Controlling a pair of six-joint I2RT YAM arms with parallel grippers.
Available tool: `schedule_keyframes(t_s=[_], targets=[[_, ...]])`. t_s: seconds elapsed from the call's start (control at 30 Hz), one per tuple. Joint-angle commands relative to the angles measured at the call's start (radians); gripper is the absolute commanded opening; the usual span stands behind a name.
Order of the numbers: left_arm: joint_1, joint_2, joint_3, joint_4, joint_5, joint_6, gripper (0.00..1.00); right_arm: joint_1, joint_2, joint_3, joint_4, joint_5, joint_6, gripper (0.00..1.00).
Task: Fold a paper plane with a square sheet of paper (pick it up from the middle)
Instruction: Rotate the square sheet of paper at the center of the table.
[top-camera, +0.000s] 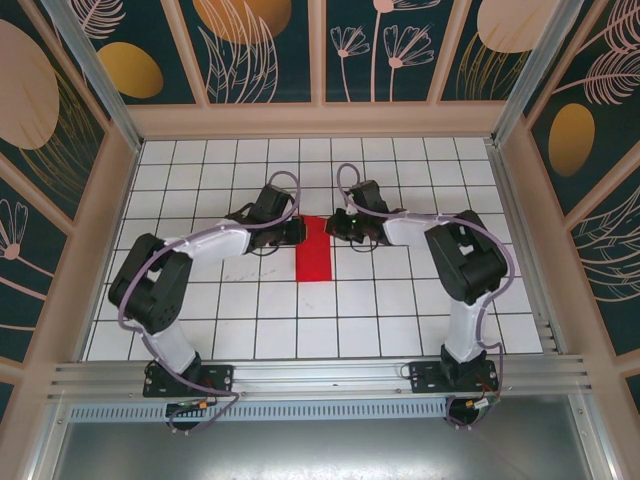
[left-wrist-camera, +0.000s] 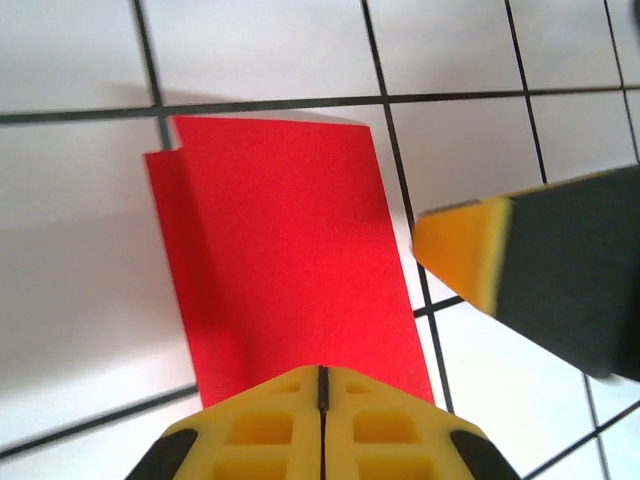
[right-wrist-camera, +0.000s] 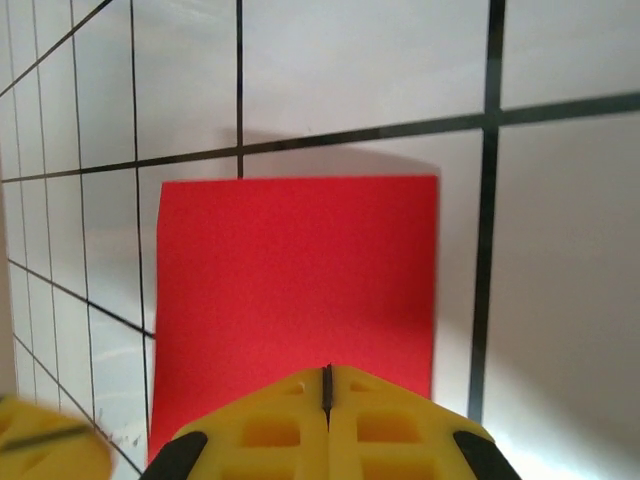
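Observation:
The square sheet of paper (top-camera: 314, 250) is bright red and lies flat on the white grid table as a narrow rectangle, folded double. One layer edge sticks out slightly at a far corner in the left wrist view (left-wrist-camera: 280, 250). My left gripper (top-camera: 298, 232) is at the sheet's far left edge, shut, its yellow tips (left-wrist-camera: 322, 372) over the red paper (right-wrist-camera: 295, 280). My right gripper (top-camera: 335, 225) is at the far right edge, also shut, tips (right-wrist-camera: 327, 370) over the paper. I see no paper between either pair of jaws. The right gripper's finger (left-wrist-camera: 470, 250) hovers beside the sheet.
The white tiled table (top-camera: 400, 300) is fenced by dark patterned walls in pale frames at the back and sides. An aluminium rail (top-camera: 320, 375) carries both arm bases along the near edge. Open tiles lie all around the sheet.

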Motion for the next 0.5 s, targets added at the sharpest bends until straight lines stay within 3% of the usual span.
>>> schedule_keyframes(t_s=[0.0,0.3,0.47], targets=[[0.003,-0.074,-0.09,0.038,-0.032,-0.173,0.12,0.007,0.063,0.072,-0.09,0.012,-0.034,0.0],[0.003,-0.269,-0.211,0.064,-0.017,-0.233,0.2,0.064,0.072,0.049,-0.155,0.105,0.045,0.0],[0.002,-0.312,-0.268,0.116,0.068,-0.27,0.21,0.117,-0.001,-0.049,-0.171,0.183,0.177,0.0]])
